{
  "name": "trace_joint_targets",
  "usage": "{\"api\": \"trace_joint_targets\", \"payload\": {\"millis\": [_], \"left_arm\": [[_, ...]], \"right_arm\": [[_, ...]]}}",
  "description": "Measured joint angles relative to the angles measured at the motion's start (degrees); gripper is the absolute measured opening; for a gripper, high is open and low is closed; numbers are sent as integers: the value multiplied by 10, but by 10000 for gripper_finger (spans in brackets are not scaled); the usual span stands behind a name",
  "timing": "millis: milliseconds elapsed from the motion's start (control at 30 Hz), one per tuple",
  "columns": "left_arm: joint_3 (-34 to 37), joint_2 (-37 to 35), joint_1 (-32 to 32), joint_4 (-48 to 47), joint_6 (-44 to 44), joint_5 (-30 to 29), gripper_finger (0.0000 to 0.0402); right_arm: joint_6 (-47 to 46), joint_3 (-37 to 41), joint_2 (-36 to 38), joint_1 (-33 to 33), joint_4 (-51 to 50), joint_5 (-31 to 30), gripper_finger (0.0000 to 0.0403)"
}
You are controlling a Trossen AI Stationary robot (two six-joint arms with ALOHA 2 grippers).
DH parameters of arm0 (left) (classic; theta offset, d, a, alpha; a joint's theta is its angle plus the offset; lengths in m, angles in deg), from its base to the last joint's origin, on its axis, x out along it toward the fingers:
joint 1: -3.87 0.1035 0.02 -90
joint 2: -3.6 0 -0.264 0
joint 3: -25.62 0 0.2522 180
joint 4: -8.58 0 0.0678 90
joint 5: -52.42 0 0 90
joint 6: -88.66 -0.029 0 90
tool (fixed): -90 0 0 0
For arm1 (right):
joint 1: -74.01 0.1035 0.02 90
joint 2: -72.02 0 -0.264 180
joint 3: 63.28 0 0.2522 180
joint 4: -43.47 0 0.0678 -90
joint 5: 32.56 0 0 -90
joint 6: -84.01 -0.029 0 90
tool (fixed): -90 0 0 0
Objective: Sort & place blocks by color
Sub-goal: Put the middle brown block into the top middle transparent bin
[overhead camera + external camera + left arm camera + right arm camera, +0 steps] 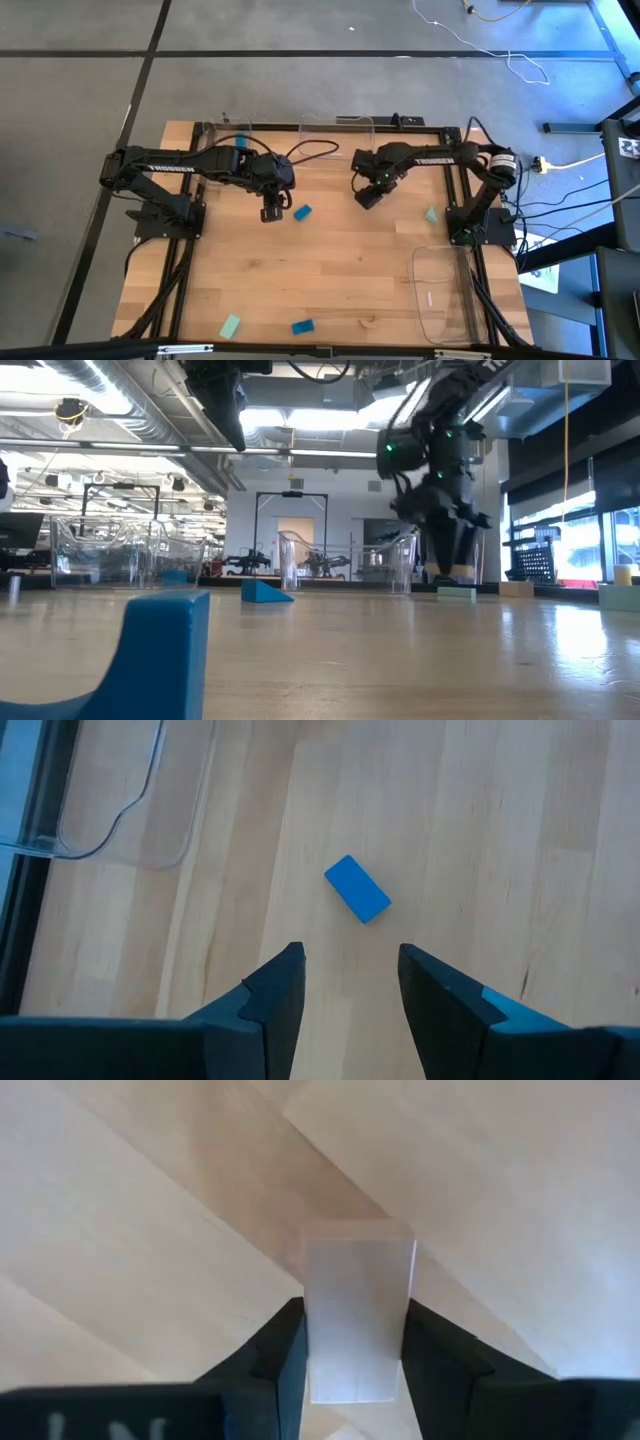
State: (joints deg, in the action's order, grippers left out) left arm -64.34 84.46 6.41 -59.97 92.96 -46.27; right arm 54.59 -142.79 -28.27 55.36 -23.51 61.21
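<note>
My left gripper [272,212] [350,985] hangs open above the table, fingers pointing down, with nothing between them. A bright blue block [357,889] [302,212] lies flat on the wood just to its right. My right gripper [368,195] [352,1350] is shut on a pale block [358,1310], low over the far middle of the table [445,560]. A mint block [431,214] lies to its right. Another mint block [230,326] and another blue block [303,327] lie near the table's near edge. My right gripper pinches the pale block between its two fingers, one on each long side [312,1330], coming from above and pointing down. The block's free end [358,1240] sticks out past the fingertips toward the table. Whether that end touches the wood cannot be told.
Clear plastic trays stand along the far edge [335,125], one at the far left holding something blue [240,140]. Another clear tray [445,295] lies by the near right corner. A corner of a clear tray [100,810] shows beside my left gripper. Bare wood spreads across the middle.
</note>
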Motion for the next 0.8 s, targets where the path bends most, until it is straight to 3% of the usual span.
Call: {"api": "trace_joint_targets", "payload": {"millis": [200,433,800], "left_arm": [[0,0,0,0,0,0,153],[0,0,1,0,0,-12,153],[0,0,1,13,0,-13,153]], "right_arm": [[29,-111,4,1,-58,-21,128],[59,-233,5,-28,-38,-66,128],[106,-253,-37,-118,51,-74,128]]}}
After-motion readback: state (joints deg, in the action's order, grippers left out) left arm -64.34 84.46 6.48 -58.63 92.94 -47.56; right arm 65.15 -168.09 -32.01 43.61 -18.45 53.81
